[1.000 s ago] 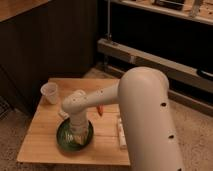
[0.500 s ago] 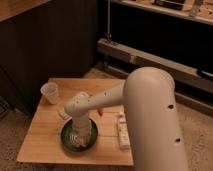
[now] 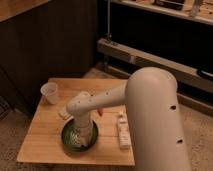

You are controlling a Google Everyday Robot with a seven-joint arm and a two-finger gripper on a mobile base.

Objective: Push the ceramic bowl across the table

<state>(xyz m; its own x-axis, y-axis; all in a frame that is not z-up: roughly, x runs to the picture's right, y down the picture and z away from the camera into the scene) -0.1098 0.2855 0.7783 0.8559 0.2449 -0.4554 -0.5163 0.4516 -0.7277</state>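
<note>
The dark-green ceramic bowl (image 3: 79,136) sits near the front edge of the small wooden table (image 3: 45,130), a little left of its middle. My white arm reaches in from the right and bends down over the bowl. The gripper (image 3: 80,134) points down into the bowl, and its lower part covers much of the bowl's pale centre.
A translucent plastic cup (image 3: 50,92) stands at the table's back left corner. A white oblong packet (image 3: 123,131) lies right of the bowl. A small orange object (image 3: 100,112) shows behind the arm. A pale flat item (image 3: 65,113) pokes out left of the arm. Dark panelling and a metal shelf stand behind.
The bowl and the gripper have shifted slightly to the right along the table's front. The cup and the packet have stayed put.
</note>
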